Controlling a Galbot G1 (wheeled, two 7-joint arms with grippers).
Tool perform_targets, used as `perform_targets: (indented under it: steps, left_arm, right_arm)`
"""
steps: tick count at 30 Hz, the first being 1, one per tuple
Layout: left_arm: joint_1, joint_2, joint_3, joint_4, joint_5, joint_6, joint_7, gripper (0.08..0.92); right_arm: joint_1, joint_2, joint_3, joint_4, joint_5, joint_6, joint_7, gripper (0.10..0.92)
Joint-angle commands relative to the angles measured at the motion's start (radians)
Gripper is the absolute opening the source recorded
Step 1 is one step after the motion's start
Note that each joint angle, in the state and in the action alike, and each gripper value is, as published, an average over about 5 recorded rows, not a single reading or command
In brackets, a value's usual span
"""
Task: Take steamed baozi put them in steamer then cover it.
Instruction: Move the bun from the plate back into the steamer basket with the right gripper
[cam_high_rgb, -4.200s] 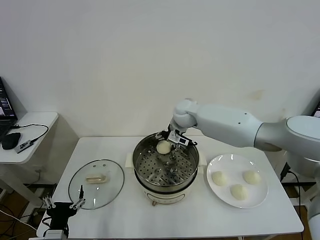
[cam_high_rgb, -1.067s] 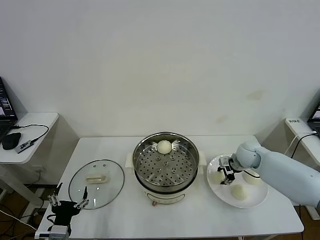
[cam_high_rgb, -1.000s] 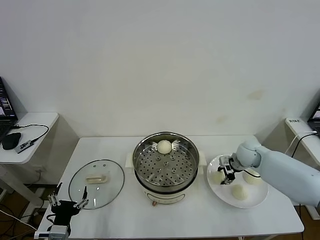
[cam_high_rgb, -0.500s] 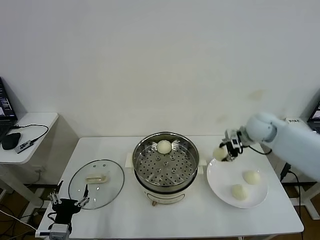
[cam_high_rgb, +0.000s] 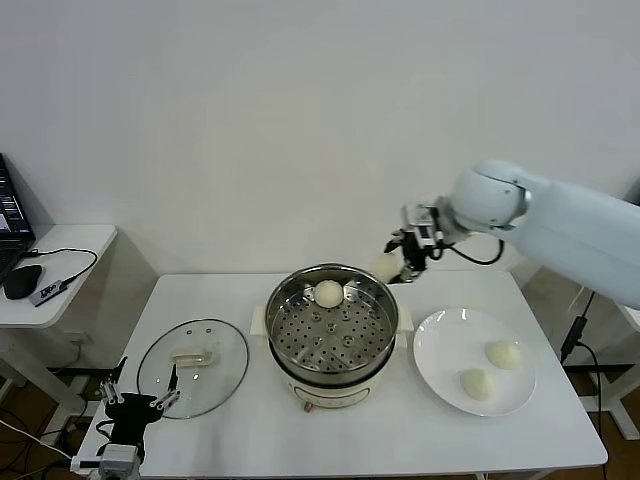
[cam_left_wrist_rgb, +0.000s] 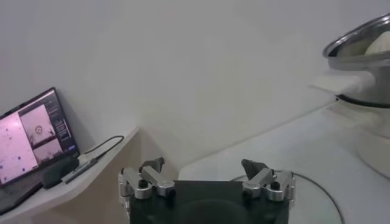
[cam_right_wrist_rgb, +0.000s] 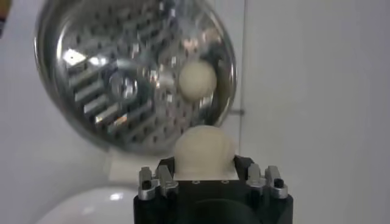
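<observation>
My right gripper (cam_high_rgb: 398, 268) is shut on a cream-white baozi (cam_high_rgb: 384, 267) and holds it in the air just past the back right rim of the steamer (cam_high_rgb: 332, 327). In the right wrist view the held baozi (cam_right_wrist_rgb: 204, 150) sits between the fingers above the steamer (cam_right_wrist_rgb: 73, 97). One baozi (cam_high_rgb: 328, 293) lies on the perforated tray at the back, also seen in the right wrist view (cam_right_wrist_rgb: 197, 79). Two baozi (cam_high_rgb: 503, 354) (cam_high_rgb: 475, 382) lie on the white plate (cam_high_rgb: 440, 350). The glass cover (cam_high_rgb: 193, 367) lies flat on the table at the left. My left gripper (cam_high_rgb: 138, 405) is open, low at the front left.
A side table (cam_high_rgb: 50, 265) with a mouse and cable stands at the far left. A laptop (cam_left_wrist_rgb: 33, 137) shows in the left wrist view. The white wall is close behind the steamer.
My right gripper took a baozi from the plate, lifted it and carried it left and back, up to the steamer's back right rim. The plate now holds two. The left arm barely moved.
</observation>
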Motion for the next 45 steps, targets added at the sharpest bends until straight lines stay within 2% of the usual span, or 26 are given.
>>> perform_targets:
  steps: [1, 19, 28, 37, 45]
  left_arm:
    - [0.0, 0.001, -0.015, 0.001, -0.001, -0.001, 0.0, 0.823]
    - [-0.011, -0.023, -0.019, 0.019, 0.009, -0.027, -0.012, 0.823]
    - [-0.013, -0.02, -0.018, 0.025, 0.009, -0.035, -0.017, 0.823]
    - [-0.015, -0.022, -0.008, 0.038, 0.013, -0.04, -0.021, 0.823]
    - [-0.014, -0.017, -0.01, 0.036, 0.011, -0.04, -0.02, 0.823]
  right_arm:
    - [-0.027, 0.291, -0.066, -0.057, 0.187, -0.132, 0.128, 0.615]
    - [-0.147, 0.502, -0.084, -0.245, 0.177, -0.212, 0.227, 0.619]
    - [-0.158, 0.534, -0.107, -0.293, 0.127, -0.212, 0.202, 0.619]
    - [-0.148, 0.512, -0.107, -0.268, 0.119, -0.213, 0.171, 0.628]
    - [-0.01, 0.369, -0.111, -0.129, 0.125, -0.208, 0.057, 0.802]
